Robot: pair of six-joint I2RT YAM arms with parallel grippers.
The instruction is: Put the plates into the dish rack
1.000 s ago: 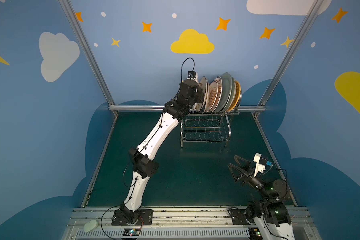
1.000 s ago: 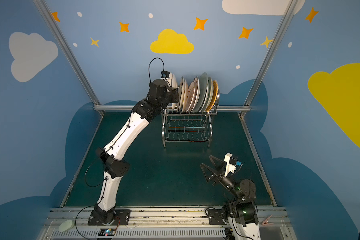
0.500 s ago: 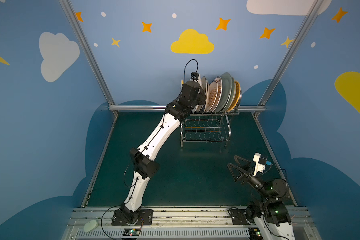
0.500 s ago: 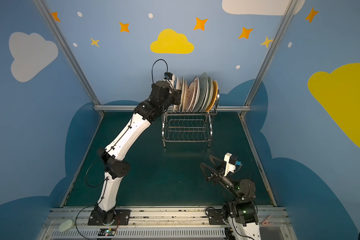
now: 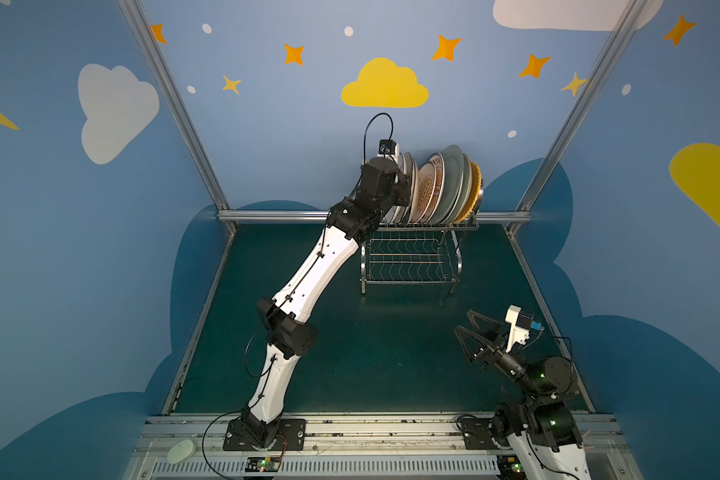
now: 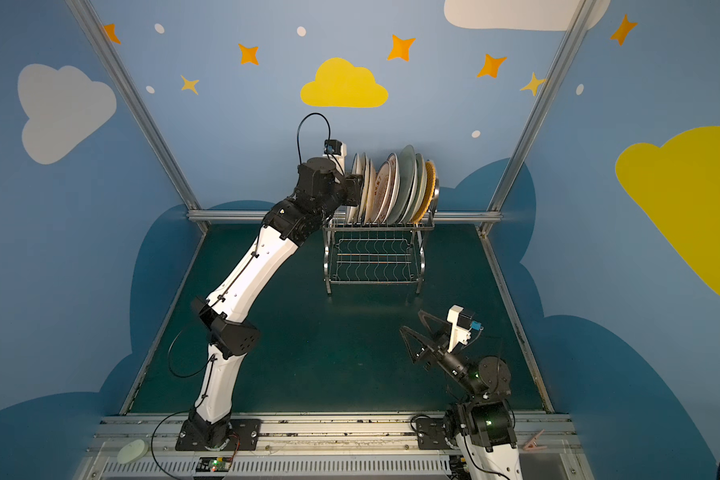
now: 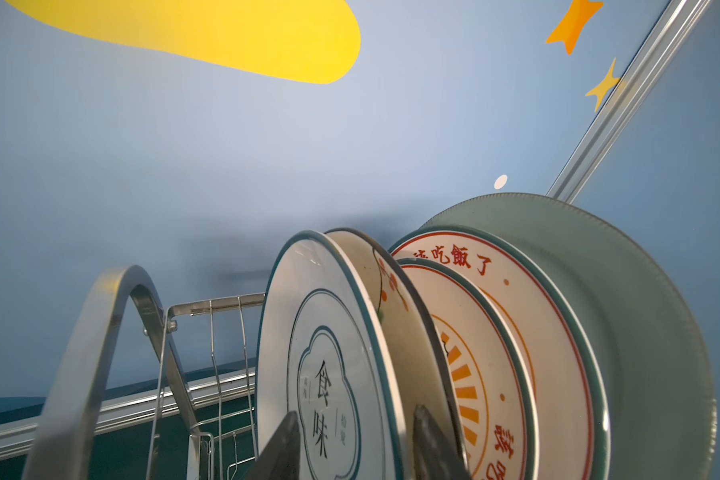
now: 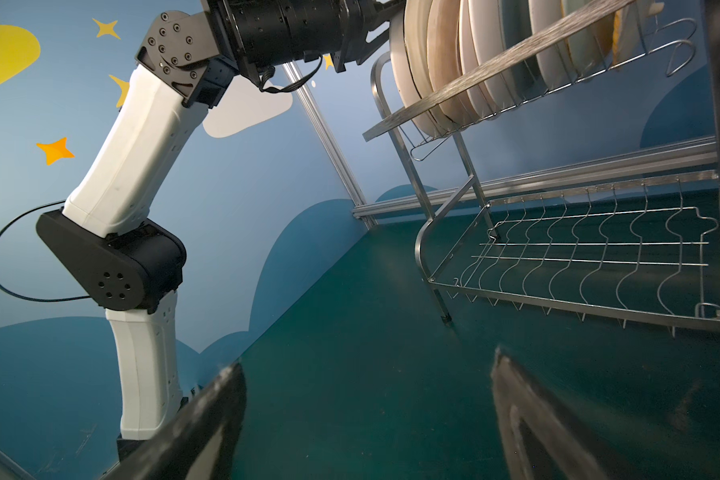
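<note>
Overhead, the left gripper (image 7: 355, 411) is mostly hidden in both top views, tucked behind its own black wrist (image 5: 381, 183) and the first of the plates (image 5: 433, 187). Only the left wrist view shows its two dark fingers (image 7: 281, 449), and there the picture's edge cuts them off. The plates overlap so closely that those further right show little more than rims, and their number is hard to make out.

The left arm (image 5: 308, 274) reaches from its near left base up and across the green mat (image 5: 371, 353). Its wrist is level with the upper tier (image 6: 379, 226) at the left end of the dish rack (image 5: 408, 282). Its fingers stand apart on either side of the leftmost plate (image 7: 321, 353), which is white with a dark-green rim and black characters. Whether either pad touches it cannot be told. The right arm (image 5: 553, 374) is folded low at the near right. The right gripper (image 5: 462, 320) is spread wide and empty, hovering over the mat well apart from the rack.

The rack stands at the far middle of the mat. All the plates stand on edge in its upper tier, leaning toward the right. After the leftmost plate come a cream plate (image 7: 391, 282) with red blossoms, a sunburst plate (image 7: 466, 374), a red-lettered plate (image 7: 537, 311), a large grey-green plate (image 7: 641, 311) and, near the right end, an orange woven plate (image 5: 474, 178).
</note>
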